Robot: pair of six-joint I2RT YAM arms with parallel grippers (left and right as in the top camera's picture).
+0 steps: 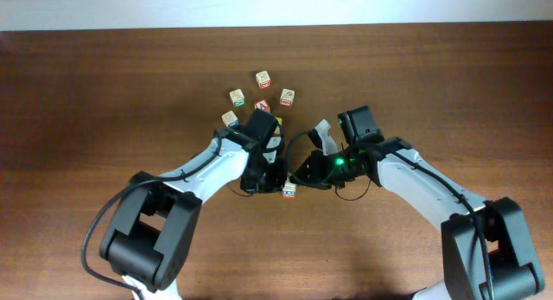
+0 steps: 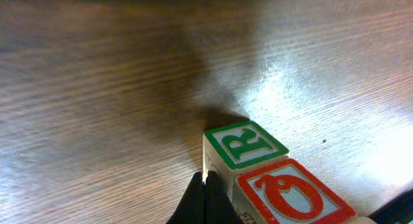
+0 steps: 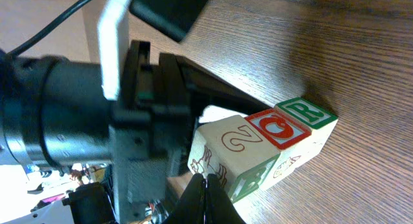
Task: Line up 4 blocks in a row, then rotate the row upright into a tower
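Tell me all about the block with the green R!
The R block is a small pale wooden cube. One side face has a green border and a green letter R. It sits flat on the brown wooden table, at the bottom of a stack, under the red O block. The left gripper, jaws shut, is right at its side; whether it touches is unclear.

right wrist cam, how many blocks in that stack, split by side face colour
green-bordered block: 1
red-bordered block: 1
pale block with orange mark, no border on that side: 1
total: 3
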